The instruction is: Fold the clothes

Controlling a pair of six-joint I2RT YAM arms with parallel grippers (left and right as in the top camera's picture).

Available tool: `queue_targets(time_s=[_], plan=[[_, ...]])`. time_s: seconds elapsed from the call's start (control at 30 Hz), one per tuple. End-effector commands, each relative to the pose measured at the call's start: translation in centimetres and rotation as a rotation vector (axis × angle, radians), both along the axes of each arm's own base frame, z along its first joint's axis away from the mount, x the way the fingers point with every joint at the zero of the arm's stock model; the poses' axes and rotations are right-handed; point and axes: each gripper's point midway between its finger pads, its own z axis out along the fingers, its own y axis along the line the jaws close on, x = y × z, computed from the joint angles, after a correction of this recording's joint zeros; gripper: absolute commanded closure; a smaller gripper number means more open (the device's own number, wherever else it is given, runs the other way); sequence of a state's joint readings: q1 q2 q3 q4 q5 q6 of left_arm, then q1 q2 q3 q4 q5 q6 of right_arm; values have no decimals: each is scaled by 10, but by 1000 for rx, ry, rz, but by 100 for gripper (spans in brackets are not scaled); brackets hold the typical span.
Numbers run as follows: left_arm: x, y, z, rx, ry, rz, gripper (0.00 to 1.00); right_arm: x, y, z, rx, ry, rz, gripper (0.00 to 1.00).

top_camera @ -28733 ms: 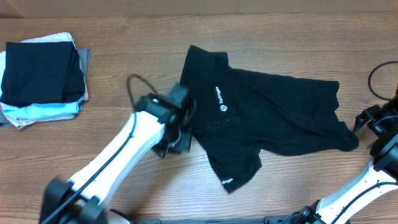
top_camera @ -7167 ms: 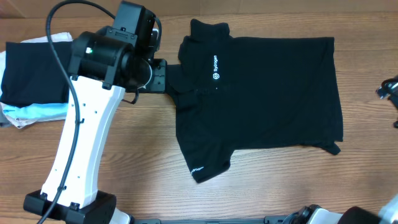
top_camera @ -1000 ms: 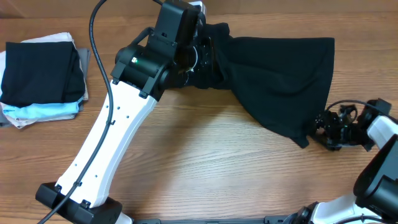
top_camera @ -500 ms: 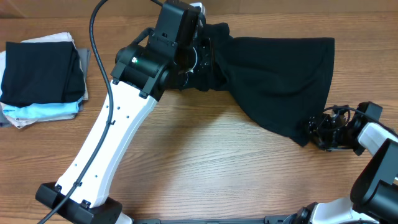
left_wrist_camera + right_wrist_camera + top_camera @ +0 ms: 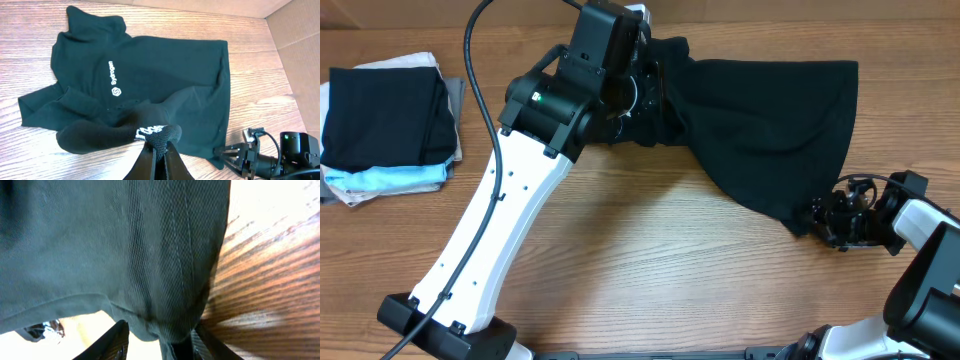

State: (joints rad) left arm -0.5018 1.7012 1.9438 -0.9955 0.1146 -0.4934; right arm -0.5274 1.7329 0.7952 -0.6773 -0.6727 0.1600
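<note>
The T-shirt (image 5: 770, 130) is black and lies spread over the upper right of the overhead view, on the wooden table (image 5: 670, 280). Its collar end points toward the top centre and its bottom hem toward the right edge.

At the far upper left sits a stack of folded garments (image 5: 385, 125), well apart from the shirt and not involved. From the lower left the left arm (image 5: 500, 230) rises diagonally to the top centre. In its wrist view the left gripper (image 5: 157, 145) has its fingers pressed together, pinching the sleeve (image 5: 115, 135) at the hem with the white lettering (image 5: 147, 130). The sleeve is lifted and drawn across the body below the chest logo (image 5: 116, 82).

At the lower right of the overhead view, the right gripper (image 5: 830, 218) meets the lower hem corner (image 5: 160, 280). Its wrist view shows cloth between the two fingers, but whether they already bite or only straddle it cannot be told.

The step in hand looks like the first fold: sleeve side and hem corner taken up together. The next move seems to call for a firm hold at the right. Both arms would then carry that long edge over toward the upper part of the frame and lay it flat, without bunching.
</note>
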Motion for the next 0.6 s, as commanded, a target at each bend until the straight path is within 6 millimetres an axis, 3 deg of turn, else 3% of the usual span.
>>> queue_targets(time_s=[0.0,0.2,0.43,0.57], plan=[[-2,6,26,-12,-70,3,96,-26,1,-29,-51,127,16,55],[-2,6,25,-10,-68,2,95,-12,-8,-30,-92,61,12,57],[-2,7,25,-6,-69,7,96,-1,-14,-29,-119,14,8,96],[2,13,25,25,-87,26,96,5,-19,-24,-126,0,1,96]])
